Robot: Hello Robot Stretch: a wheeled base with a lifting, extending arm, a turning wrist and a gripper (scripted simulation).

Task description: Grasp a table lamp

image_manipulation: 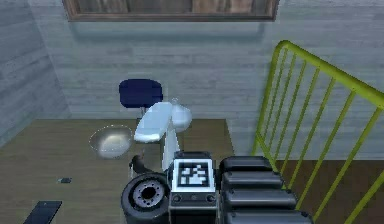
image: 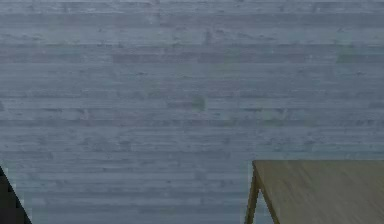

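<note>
Fwd view: plank wall [image: 190, 90], wooden table [image: 320, 190] corner at lower right. Arm side view adds the table lamp [image_manipulation: 140, 92], white, centre of frame on the tabletop, w/ dark-blue thing & bowl [image_manipulation: 110, 143] nearby. Gripper [image_manipulation: 140, 168] sits bottom centre, can't tell if it's holding anything.

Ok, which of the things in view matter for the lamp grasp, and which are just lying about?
For the job: white lamp-shaped thing, gripper, wooden table it stands on.
Lying about: grey bowl, dark blue thing, flat dark thing, yellow railing.
</note>
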